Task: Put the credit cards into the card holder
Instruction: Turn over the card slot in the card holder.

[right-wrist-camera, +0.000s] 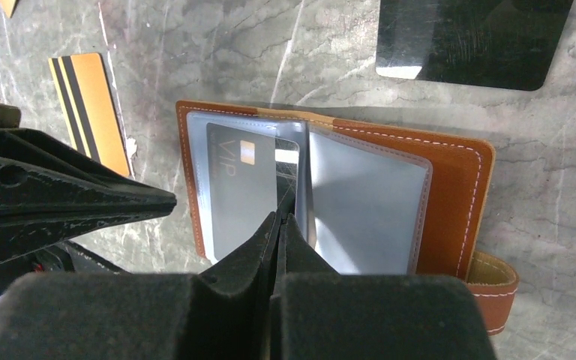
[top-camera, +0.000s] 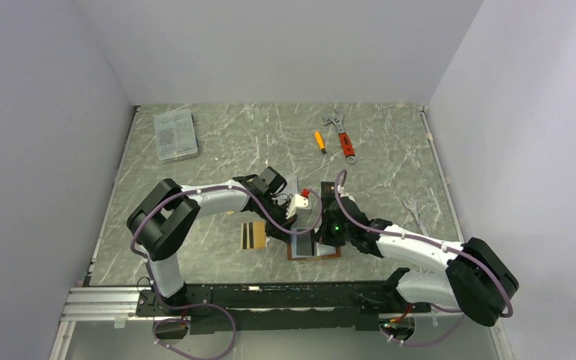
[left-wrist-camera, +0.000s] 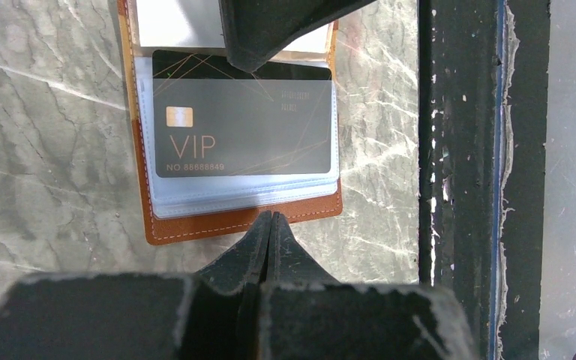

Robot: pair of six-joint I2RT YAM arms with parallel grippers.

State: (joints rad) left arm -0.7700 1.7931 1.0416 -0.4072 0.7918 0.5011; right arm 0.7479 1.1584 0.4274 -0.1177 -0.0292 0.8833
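The card holder (right-wrist-camera: 450, 187) lies open on the marble table, its clear sleeves up; it also shows in the left wrist view (left-wrist-camera: 232, 223) and the top view (top-camera: 328, 256). A silver-grey VIP credit card (left-wrist-camera: 244, 135) sits in the left sleeve, one edge still sticking out. My right gripper (right-wrist-camera: 279, 217) is shut, its tips at that edge by the wallet's fold. My left gripper (left-wrist-camera: 270, 217) is shut and empty, its tips at the wallet's outer edge. A gold card with black stripes (right-wrist-camera: 90, 105) lies beside the wallet. A black card (right-wrist-camera: 472, 37) lies beyond it.
An orange screwdriver (top-camera: 319, 142) and a red wrench (top-camera: 343, 135) lie at the back. A silver wrench (top-camera: 412, 214) is at the right, and a clear parts box (top-camera: 175, 135) at the back left. The black rail (left-wrist-camera: 457, 180) runs along the near table edge.
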